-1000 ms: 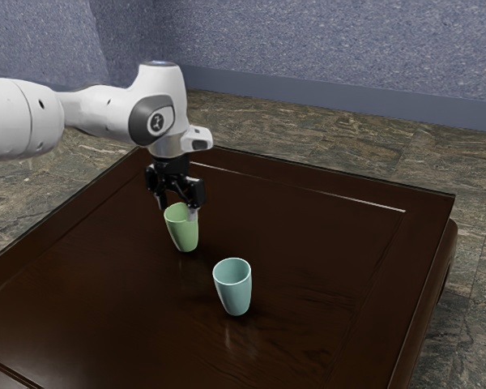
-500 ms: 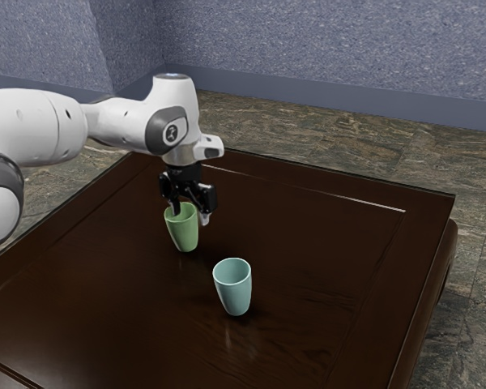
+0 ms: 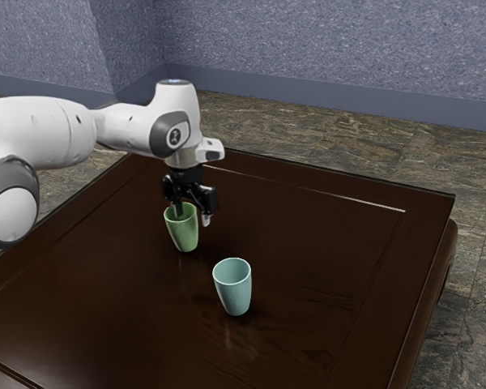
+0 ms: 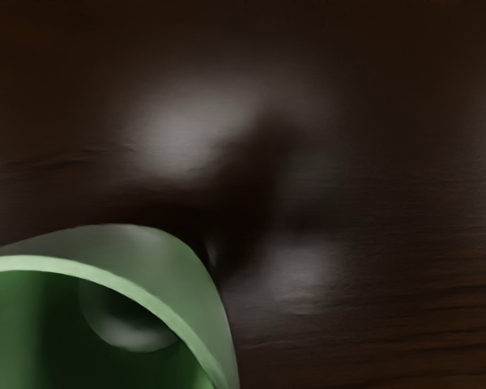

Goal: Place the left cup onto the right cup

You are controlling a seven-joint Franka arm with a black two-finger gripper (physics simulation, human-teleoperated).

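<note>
Gripper (image 3: 188, 209) sitting right on the green cup (image 3: 181, 228), not clamped

Fingers are spread, one inside the rim and one outside. The cup stands upright on the dark table (image 3: 324, 267), with the teal cup (image 3: 232, 287) nearby toward the exterior view's right, not touching.

the green cup (image 4: 105, 267) is blurred, cut off at the wrist view's edge.
</note>
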